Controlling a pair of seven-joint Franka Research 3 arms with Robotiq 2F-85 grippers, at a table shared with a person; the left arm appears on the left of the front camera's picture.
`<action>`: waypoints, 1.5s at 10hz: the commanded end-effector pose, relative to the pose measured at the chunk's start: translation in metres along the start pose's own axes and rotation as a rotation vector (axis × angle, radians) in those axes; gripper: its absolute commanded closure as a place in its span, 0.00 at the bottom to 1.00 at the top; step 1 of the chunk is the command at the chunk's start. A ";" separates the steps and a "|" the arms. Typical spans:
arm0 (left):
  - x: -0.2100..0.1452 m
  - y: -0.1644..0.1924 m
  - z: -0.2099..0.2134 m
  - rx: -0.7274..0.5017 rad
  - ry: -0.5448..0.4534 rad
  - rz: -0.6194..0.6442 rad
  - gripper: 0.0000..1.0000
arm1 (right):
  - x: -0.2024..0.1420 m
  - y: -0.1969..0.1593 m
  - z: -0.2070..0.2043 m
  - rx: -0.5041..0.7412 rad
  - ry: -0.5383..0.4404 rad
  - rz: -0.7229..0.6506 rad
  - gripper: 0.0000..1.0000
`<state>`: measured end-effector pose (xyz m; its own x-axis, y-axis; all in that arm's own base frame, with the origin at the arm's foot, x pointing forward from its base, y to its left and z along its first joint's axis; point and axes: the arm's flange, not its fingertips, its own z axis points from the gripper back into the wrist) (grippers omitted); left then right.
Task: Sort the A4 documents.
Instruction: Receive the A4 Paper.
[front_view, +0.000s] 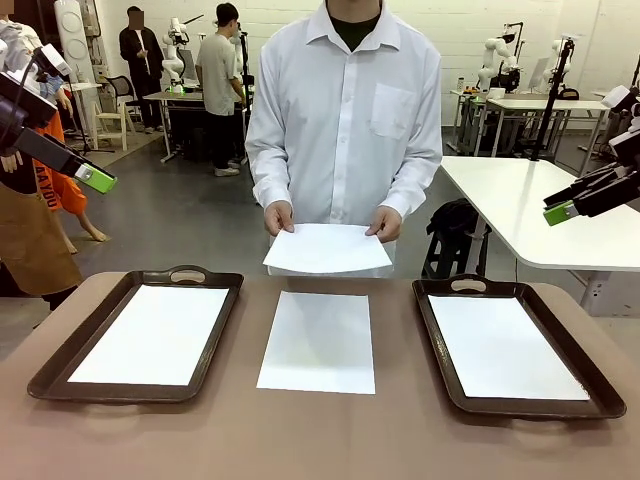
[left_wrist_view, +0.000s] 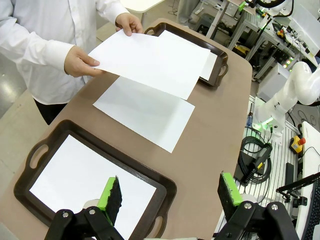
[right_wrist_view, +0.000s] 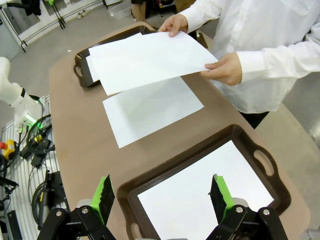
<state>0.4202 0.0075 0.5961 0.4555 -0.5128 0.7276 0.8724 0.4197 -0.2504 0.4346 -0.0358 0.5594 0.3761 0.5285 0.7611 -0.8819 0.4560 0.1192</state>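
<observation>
A person at the far side holds one A4 document (front_view: 327, 248) in both hands, just above the table's far edge. Another white sheet (front_view: 318, 342) lies flat on the table between two dark brown trays. The left tray (front_view: 50, 375) and the right tray (front_view: 590, 385) each hold a white sheet. My left gripper (front_view: 92, 180) hangs open, high at the left and clear of the table. In its wrist view it (left_wrist_view: 170, 192) hovers over the left tray (left_wrist_view: 165, 186). My right gripper (front_view: 562, 212) is open too, high at the right, above the right tray (right_wrist_view: 170, 167).
The brown table (front_view: 320, 440) has bare room along its near edge and between the trays. The person's hands (front_view: 279, 217) are over the far edge. A white table (front_view: 520, 200) stands behind at the right.
</observation>
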 end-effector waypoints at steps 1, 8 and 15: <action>0.000 -0.001 0.001 0.001 0.003 -0.004 0.00 | -0.001 0.000 -0.001 0.001 0.002 -0.002 0.00; 0.000 -0.001 0.001 0.001 0.003 -0.004 0.00 | -0.001 0.000 -0.001 0.001 0.002 -0.002 0.00; 0.000 -0.001 0.001 0.001 0.003 -0.004 0.00 | -0.001 0.000 -0.001 0.001 0.002 -0.002 0.00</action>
<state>0.4202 0.0075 0.5961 0.4555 -0.5128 0.7276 0.8724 0.4197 -0.2504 0.4346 -0.0358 0.5594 0.3761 0.5285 0.7611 -0.8819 0.4560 0.1192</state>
